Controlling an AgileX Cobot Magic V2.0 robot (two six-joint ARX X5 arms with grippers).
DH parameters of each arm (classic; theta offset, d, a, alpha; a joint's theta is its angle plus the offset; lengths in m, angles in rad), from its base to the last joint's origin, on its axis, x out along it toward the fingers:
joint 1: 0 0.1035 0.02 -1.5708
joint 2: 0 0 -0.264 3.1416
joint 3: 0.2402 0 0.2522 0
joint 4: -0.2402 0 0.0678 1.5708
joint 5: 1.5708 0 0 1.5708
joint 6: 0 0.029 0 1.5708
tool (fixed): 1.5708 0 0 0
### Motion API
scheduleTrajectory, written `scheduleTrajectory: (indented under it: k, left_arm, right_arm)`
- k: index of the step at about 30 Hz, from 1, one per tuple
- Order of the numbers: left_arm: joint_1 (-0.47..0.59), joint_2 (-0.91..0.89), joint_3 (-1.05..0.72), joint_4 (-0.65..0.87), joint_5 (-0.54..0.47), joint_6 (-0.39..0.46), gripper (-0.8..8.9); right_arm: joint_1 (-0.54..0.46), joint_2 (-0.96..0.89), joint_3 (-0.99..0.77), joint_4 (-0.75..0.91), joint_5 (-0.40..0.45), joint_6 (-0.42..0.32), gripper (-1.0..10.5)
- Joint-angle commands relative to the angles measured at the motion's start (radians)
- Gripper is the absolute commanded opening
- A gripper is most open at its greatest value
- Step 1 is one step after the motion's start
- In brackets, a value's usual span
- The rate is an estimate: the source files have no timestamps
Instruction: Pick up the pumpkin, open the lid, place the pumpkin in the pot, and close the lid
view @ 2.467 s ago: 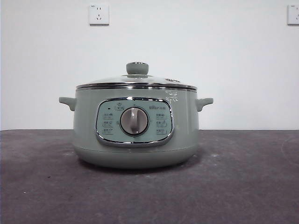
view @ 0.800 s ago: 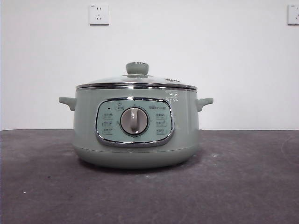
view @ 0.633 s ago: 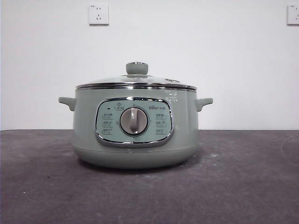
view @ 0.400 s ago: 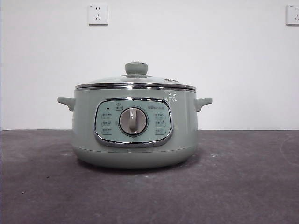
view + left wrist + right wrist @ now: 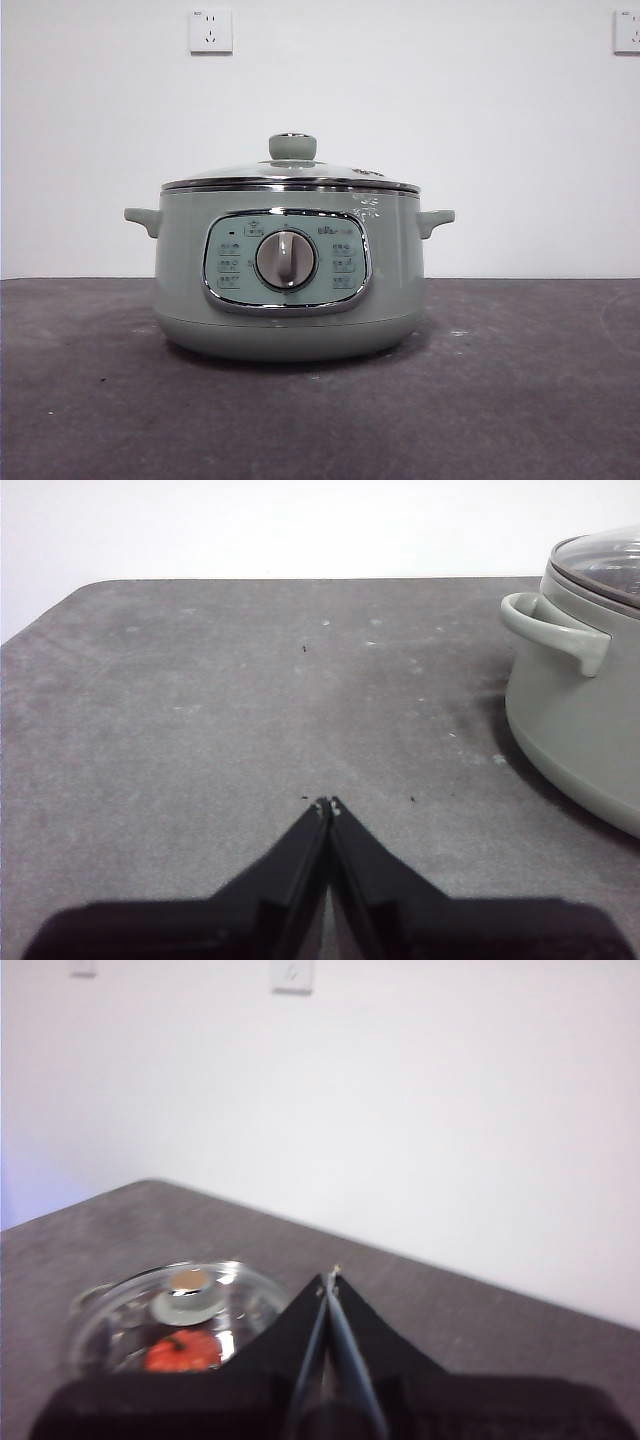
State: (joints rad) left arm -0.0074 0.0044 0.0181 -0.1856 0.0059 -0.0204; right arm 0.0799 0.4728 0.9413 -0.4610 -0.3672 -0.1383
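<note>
The pot (image 5: 289, 270) sits on the table (image 5: 520, 400) with the lid (image 5: 291, 178) seated on its rim, and in the right wrist view the pumpkin (image 5: 182, 1352) shows orange through the glass, already inside the pot beneath the knob (image 5: 186, 1300). So the task looks finished, or very nearly. The left claw (image 5: 326, 804) hangs over bare table beside the pot's side handle (image 5: 556, 632), its jaws pressed together and holding nothing. The right claw (image 5: 331, 1276) is raised above and off to one side of the pot, its jaws likewise closed and empty. If the lid had to come off again, the sage-green knob is the place to grip: the glass dome is probably slick and breakable, its steel rim too thin to pinch, and the lid likely has some weight. The pumpkin looks light and hard, easily pinched across its ribs. Compared with the front view three seconds earlier, pot and lid sit a shade nearer the left edge of the picture; otherwise nothing differs, and no arm appears in it.
</note>
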Motion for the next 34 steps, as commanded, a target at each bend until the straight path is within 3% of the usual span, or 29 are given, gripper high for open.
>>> scheduleTrajectory:
  k: [1,8,15,19,29,34]
  left_arm:
    - [0.003,-0.003,-0.016,0.0,-0.003,-0.009,-0.03]
    - [0.003,-0.003,-0.016,0.0,-0.003,-0.009,-0.03]
    - [0.003,-0.003,-0.016,0.0,-0.003,-0.009,-0.03]
    - [0.003,-0.003,-0.015,0.0,-0.003,-0.009,-0.03]
    - [0.003,-0.003,-0.016,0.0,-0.003,-0.009,-0.03]
    - [0.003,-0.003,-0.015,0.0,-0.003,-0.009,-0.03]
  right_arm:
    - [-0.022,-0.074,-0.218,0.175,0.0,0.027,0.0]
    - [-0.041,-0.235,-0.548,0.364,0.01,0.044,0.0]
    - [-0.04,-0.369,-0.745,0.398,0.069,0.07,0.0]
    - [-0.04,-0.419,-0.813,0.401,0.114,0.105,0.0]
    - [-0.037,-0.472,-0.898,0.401,0.119,0.122,0.0]
    - [-0.024,-0.472,-0.917,0.4,0.193,0.153,0.0]
